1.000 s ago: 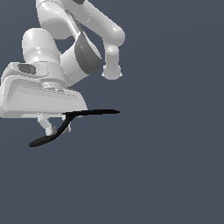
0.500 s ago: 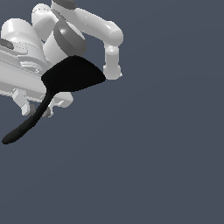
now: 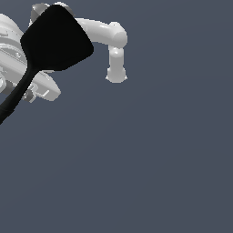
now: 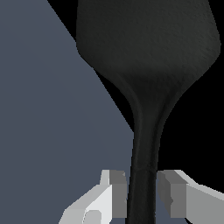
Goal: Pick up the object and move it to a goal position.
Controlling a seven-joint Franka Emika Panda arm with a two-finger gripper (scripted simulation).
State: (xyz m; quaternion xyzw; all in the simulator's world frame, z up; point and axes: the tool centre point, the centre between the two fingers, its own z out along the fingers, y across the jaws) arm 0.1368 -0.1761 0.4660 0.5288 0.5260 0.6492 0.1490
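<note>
2 pale fingers [image 4: 114, 192] of the gripper [image 4: 143, 194] were pressed against either side of the handle of the black spatula [image 4: 146, 65], clamping it near the wrist camera. Beyond them the handle widened into a flat rounded blade. In the exterior view the spatula [image 3: 53, 43] was held aloft at the upper left, blade uppermost, before the white arm [image 3: 107, 36].

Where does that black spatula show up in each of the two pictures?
Exterior view: the spatula fills the upper left, blade up, handle running off the left edge.
Wrist view: the spatula fills the middle and upper part, its handle between the jaws.
Shared landmark: the neck where blade narrows into handle.
</note>
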